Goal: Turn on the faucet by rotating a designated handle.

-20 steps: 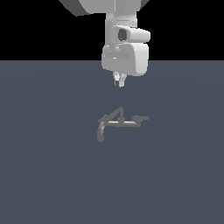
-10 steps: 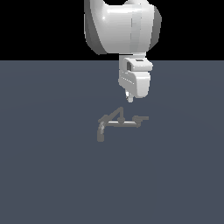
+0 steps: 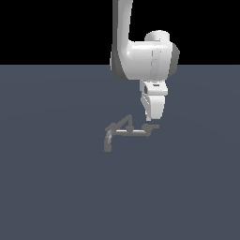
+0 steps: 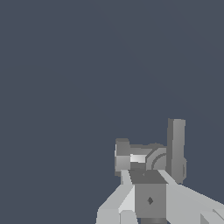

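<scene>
The faucet point(image 3: 127, 131) is a small dull-grey fixture on the dark floor. It has a thin bar, a spout point(image 3: 108, 142) curving down at the exterior view's left, and two levers. One lever point(image 3: 123, 123) slants up near the middle. The other lever point(image 3: 151, 126) is short and sits at the bar's right end. My gripper point(image 3: 150, 119) hangs shut, tips pointing down, just above that right lever; contact cannot be told. In the wrist view the fingertips of the gripper point(image 4: 142, 173) meet right in front of the faucet point(image 4: 131, 155), beside a flat grey bar point(image 4: 176, 148).
The flat slate-grey floor point(image 3: 56, 187) spreads all around the faucet with nothing else on it. The white arm point(image 3: 140, 61) comes down from above, behind the faucet.
The gripper has come down and shifted toward the exterior view's right, from high above the faucet's middle to just over its right lever. The faucet has not moved.
</scene>
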### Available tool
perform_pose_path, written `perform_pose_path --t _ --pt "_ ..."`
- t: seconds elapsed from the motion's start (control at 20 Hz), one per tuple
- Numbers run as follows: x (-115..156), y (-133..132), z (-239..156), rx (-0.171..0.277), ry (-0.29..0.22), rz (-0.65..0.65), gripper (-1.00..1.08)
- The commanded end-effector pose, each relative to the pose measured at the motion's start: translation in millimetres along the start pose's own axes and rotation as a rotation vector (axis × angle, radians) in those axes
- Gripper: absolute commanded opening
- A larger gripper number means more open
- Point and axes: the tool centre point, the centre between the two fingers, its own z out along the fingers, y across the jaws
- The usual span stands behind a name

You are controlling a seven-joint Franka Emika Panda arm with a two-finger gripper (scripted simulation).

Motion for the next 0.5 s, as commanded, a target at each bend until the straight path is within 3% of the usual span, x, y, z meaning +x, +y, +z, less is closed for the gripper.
perform_pose_path --t 0.0,0.45 --pt "9 -4 10 0.0 -0.001 0.041 -1.0" --pt "22 -9 25 -0.001 -0.003 0.101 -1.0"
